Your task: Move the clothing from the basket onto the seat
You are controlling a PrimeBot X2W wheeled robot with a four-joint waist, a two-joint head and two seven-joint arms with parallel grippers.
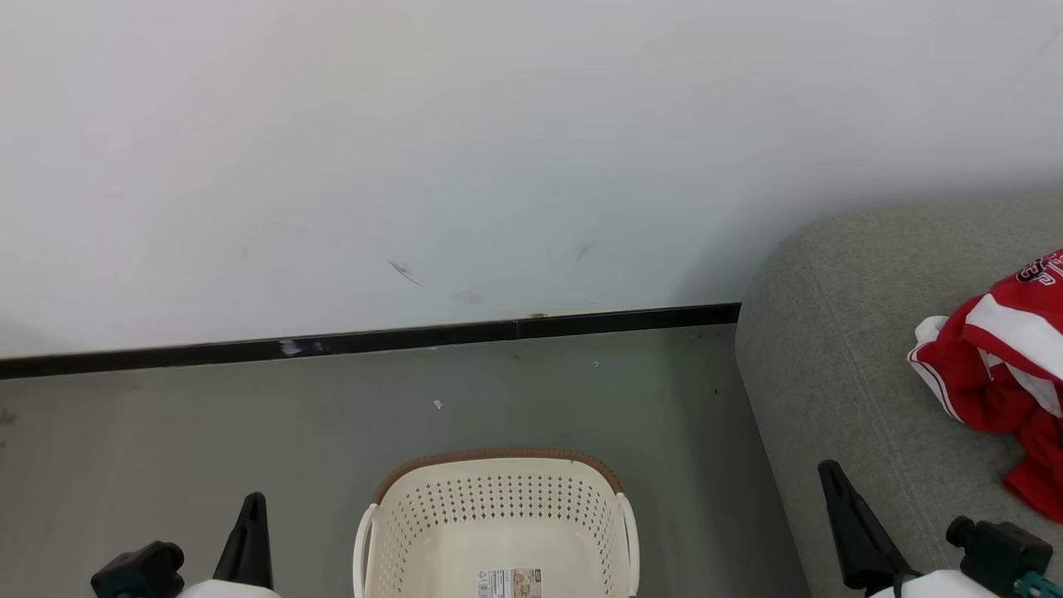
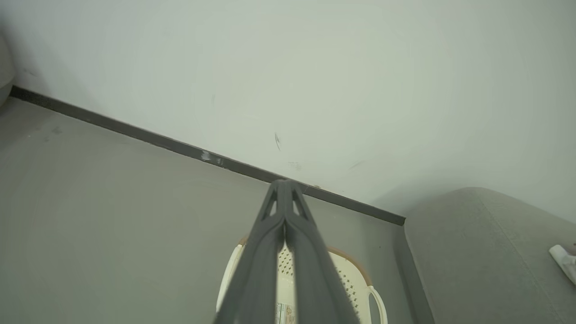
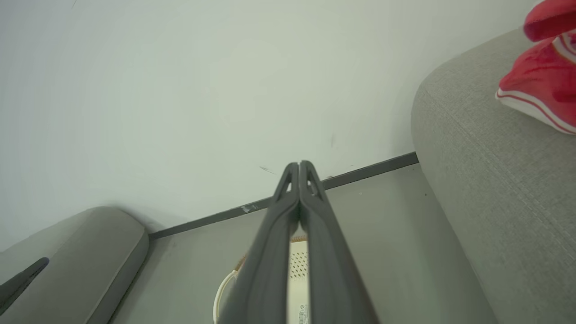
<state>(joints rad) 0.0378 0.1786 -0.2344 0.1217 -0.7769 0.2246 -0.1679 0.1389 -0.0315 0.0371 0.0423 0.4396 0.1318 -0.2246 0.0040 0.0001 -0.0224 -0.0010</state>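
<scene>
Red clothing (image 1: 996, 374) loose on seat (image 1: 830, 357); careless sweep by closed, empty right pincer (image 3: 299, 164) could drag it off. Left pincer (image 2: 284, 183) closed, empty too. Basket (image 1: 498, 498) looks bare.

Your head camera looks forward and down from high up, with the basket (image 1: 498, 498) at the bottom middle, the floor (image 1: 166, 448) and skirting (image 1: 374, 340) beyond it, and the seat (image 1: 830, 374) at the right. Your wrist cameras sit lower: one sights along the left gripper (image 2: 284, 182), the other along the right gripper (image 3: 299, 163), both over that basket toward the wall (image 2: 315, 67). All three share the basket, skirting and seat corner; the right wrist looks from closest to the seat.
</scene>
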